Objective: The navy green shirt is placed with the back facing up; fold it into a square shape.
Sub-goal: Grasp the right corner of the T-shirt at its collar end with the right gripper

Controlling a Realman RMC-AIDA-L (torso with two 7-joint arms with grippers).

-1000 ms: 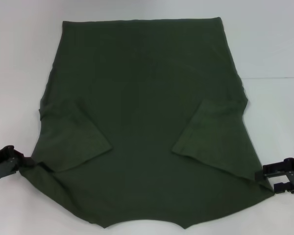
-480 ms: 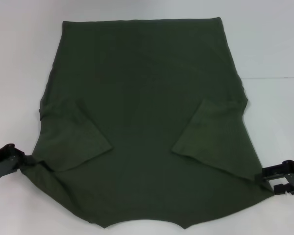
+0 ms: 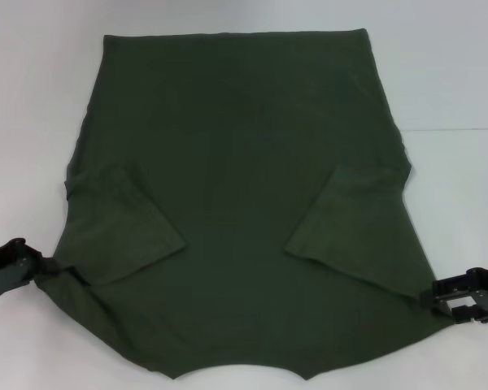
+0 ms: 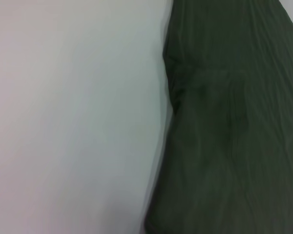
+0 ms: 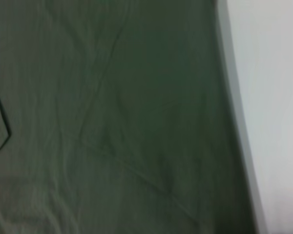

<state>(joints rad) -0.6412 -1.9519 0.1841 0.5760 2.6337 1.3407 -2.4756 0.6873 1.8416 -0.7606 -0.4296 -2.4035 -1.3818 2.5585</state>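
The navy green shirt point(image 3: 236, 187) lies flat on the white table, both short sleeves folded inward onto the body. My left gripper point(image 3: 34, 270) sits at the shirt's near left corner, shut on a pinch of fabric that is drawn to a point toward it. At the near right corner, my right gripper point(image 3: 449, 299) has its two black fingers apart against the shirt's edge. The left wrist view has the shirt's side edge point(image 4: 224, 126) beside bare table. Green cloth point(image 5: 112, 117) fills most of the right wrist view, with table along one side.
The white table point(image 3: 455, 73) runs on all sides of the shirt. A faint seam in the table surface point(image 3: 455, 130) crosses at the right. The shirt's neckline lies just above the bottom of the head view.
My right gripper has come down a little at the shirt's right edge. The left gripper and the shirt have barely moved.
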